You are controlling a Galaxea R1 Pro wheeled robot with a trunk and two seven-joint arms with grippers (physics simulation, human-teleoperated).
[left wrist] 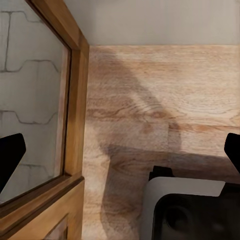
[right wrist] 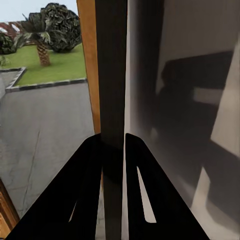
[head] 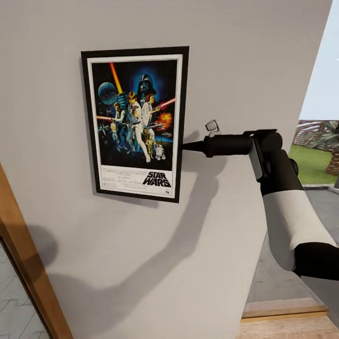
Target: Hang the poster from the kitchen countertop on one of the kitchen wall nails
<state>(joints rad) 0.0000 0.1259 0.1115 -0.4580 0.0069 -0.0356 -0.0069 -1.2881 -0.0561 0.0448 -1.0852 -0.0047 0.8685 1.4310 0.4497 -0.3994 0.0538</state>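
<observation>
Here my right gripper [head: 184, 146] pinched the poster [head: 135, 123] by its right edge, flat against the wall [head: 245, 56]; hanging seemed done, so releasing came next.

Plain light-grey wall [head: 141, 263] fills scene, soft shadows across it. Wooden door frame [head: 28, 263] w/ glass pane near left. Wood floor [head: 287, 325] near right. Far right: daylight, lawn [head: 313, 162], trees [right wrist: 50, 27], grey paving [right wrist: 45, 130].

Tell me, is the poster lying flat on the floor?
No: in the head view the poster is upright against the wall, with the right gripper at its right edge.
</observation>
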